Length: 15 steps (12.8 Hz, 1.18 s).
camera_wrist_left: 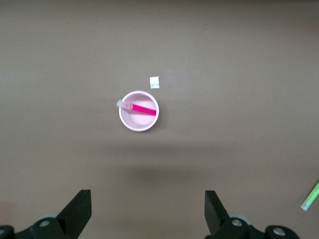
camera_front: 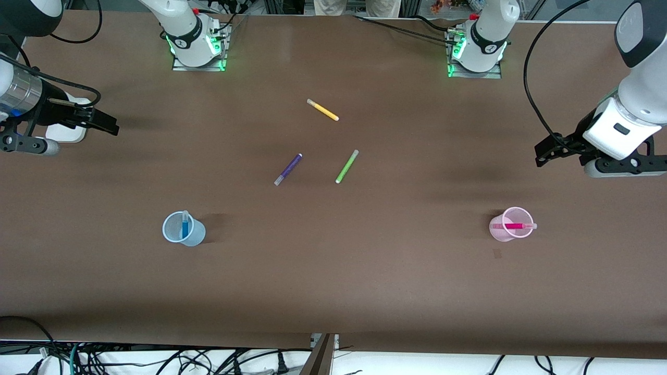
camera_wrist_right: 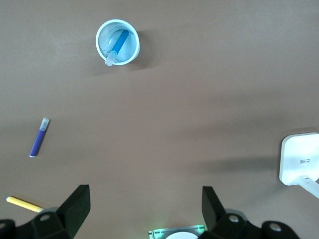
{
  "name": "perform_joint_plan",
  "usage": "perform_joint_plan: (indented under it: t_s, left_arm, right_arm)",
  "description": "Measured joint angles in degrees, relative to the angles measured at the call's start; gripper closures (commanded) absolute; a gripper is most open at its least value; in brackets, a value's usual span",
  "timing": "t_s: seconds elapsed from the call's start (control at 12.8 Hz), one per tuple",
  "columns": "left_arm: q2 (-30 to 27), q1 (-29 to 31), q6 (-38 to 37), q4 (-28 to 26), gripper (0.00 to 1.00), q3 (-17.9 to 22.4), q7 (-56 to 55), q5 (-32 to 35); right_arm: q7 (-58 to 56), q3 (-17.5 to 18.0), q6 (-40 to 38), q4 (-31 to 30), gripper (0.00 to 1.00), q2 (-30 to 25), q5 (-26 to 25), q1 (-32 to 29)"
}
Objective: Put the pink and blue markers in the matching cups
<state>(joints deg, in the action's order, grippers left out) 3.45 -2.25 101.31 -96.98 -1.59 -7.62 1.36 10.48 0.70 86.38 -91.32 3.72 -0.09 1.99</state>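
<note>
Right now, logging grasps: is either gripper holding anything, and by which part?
Nothing is held. The left gripper and right gripper are both open and empty.

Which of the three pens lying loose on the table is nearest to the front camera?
The purple pen; its pale cap end lies slightly lower in the front view than the lime-green pen. The yellow pen lies farthest.

Brown table (camera_front: 365, 271). On it: blue cup (camera_front: 183, 229) toward the right arm's end, pink cup (camera_front: 511, 224) toward the left arm's end, both upright. Mid-table, loose and apart: yellow pen (camera_front: 323, 110), purple pen (camera_front: 288, 169), green pen (camera_front: 347, 166). White pad (camera_front: 66, 134) at the right arm's edge. Small paper scrap (camera_wrist_left: 154, 82) beside the pink cup.
</note>
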Motion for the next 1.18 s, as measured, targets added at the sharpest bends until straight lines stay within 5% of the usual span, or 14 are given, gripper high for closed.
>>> perform_joint_plan:
  t_s: [1.18]
  left_arm:
    - [-0.64, 1.72, -3.32, -0.57, 0.0, -1.0, 0.06, 0.0]
  right_arm:
    - [-2.15, -0.24, 1.15, 0.58, 0.01, -0.3, 0.04, 0.64]
